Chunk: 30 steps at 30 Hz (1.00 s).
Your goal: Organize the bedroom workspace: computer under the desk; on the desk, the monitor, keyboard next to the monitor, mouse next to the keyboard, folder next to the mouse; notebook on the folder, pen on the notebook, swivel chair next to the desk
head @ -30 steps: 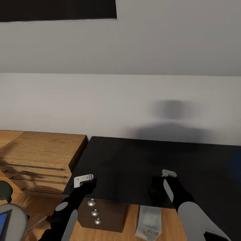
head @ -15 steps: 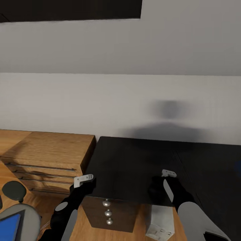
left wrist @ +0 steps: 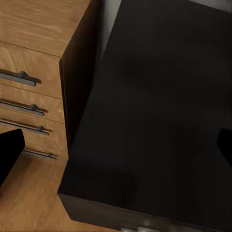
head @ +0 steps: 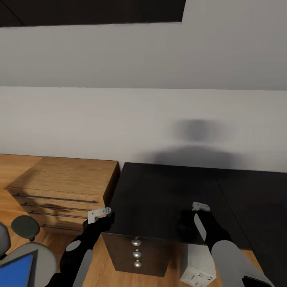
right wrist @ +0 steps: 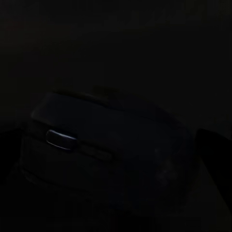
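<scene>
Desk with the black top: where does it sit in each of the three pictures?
Head view: the desk takes the lower middle and right, beside the wooden dresser.
Left wrist view: the desk's top spans most of the picture, next to the dresser.
Right wrist view: too dark to tell.
Shared landmark: the dresser's bar handles.

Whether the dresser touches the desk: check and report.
Apart. The left wrist view shows a pale strip of wall between the dresser and the desk, leaving the dresser's side exposed.
</scene>
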### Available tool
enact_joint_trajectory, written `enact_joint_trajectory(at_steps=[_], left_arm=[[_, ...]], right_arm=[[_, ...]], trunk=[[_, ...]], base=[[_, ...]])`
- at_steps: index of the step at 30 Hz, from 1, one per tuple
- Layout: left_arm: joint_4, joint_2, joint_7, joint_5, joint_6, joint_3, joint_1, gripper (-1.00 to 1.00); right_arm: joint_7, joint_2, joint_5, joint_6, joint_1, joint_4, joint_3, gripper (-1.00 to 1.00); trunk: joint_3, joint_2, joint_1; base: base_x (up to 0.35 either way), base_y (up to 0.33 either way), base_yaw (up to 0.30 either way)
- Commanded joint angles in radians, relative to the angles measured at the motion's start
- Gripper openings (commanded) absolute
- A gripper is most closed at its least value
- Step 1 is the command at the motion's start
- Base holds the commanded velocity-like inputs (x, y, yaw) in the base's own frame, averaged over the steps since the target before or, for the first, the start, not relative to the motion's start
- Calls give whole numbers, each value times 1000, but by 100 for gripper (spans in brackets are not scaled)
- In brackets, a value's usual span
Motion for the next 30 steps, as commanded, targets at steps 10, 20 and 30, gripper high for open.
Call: enact_joint_trajectory(at_steps=[10,20,30], left_arm=[[-2,0,9,11,3,-1,-1,100],[-1,0,9,12,3,-1,-1,100],[-1,0,9,11,3,-1,-1,100]], right_arm=[[-2,5,3,5,0,-1,-5,-100],[-1,6,3,5,0,0,-4,-100],[-4,34,26,7,1,4,-2,-100]], trunk=[[-1,-1,0],[-1,-1,0],[-1,-1,0]], base=[[0,2,220],[0,0,274],[0,0,276]])
